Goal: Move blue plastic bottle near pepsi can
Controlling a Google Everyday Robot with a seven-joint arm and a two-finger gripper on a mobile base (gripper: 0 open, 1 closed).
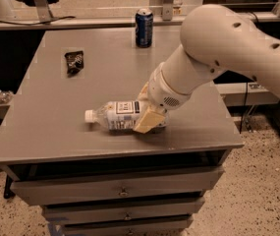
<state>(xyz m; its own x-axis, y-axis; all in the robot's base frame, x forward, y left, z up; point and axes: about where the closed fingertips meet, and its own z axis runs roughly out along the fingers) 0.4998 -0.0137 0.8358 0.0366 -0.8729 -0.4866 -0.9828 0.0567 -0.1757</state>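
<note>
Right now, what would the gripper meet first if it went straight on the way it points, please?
Most likely the blue plastic bottle: the gripper points down and left at its base half, with the table beneath; they may already touch.

The gripper [146,107] sits over the near-middle of the table [41,132], at the base end of the bottle [114,116]. The bottle lies on its side on the tabletop, and its cap end reaches out to the gripper's left. The pepsi can [144,27] stands upright well behind the gripper at the table's far edge, and a wrapper [74,62] lies behind the gripper and to its left.
</note>
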